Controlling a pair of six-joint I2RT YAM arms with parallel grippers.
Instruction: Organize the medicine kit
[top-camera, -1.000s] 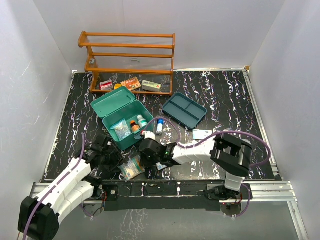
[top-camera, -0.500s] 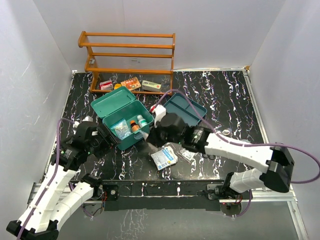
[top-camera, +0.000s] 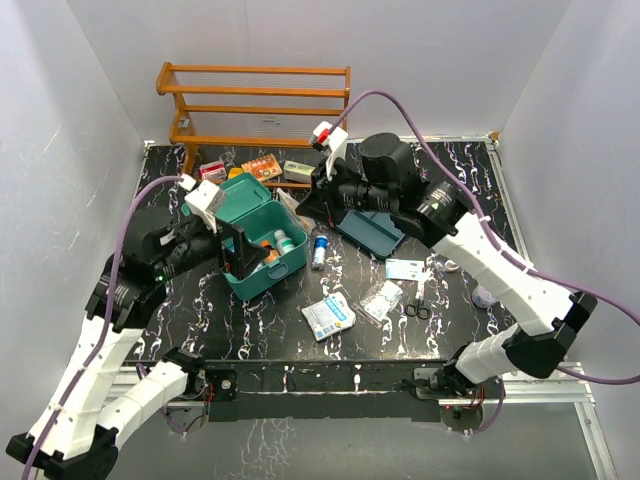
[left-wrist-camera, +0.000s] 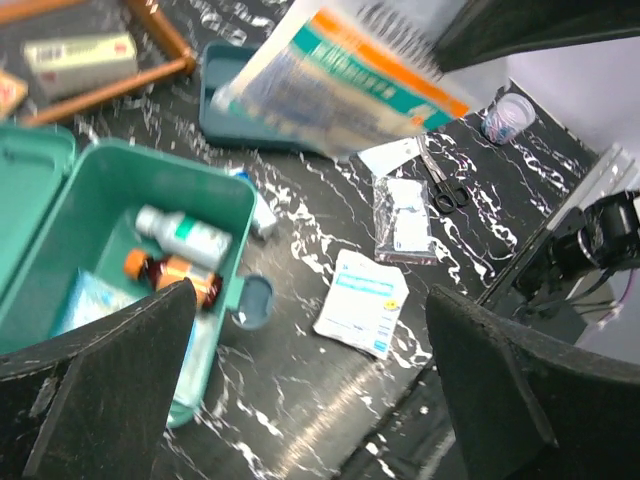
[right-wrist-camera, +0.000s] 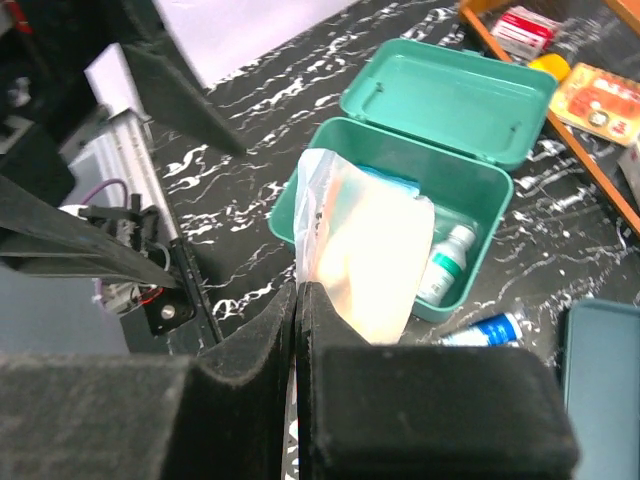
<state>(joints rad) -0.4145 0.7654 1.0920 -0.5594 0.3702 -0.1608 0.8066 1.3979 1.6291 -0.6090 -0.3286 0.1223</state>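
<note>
Down below right hand (right-wrist-camera: 298, 292), medicine kit (right-wrist-camera: 452, 95)

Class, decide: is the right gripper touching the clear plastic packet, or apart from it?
Touching. The right wrist view shows the right gripper closed, fingers pressed together, with a corner of the clear plastic packet pinched between their tips.

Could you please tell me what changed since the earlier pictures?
The right gripper rose from the table front and clamps a clear bag aloft beside the medicine kit. The left gripper swung up beside the kit, open. Kit, wooden rack and tray stayed put.
</note>
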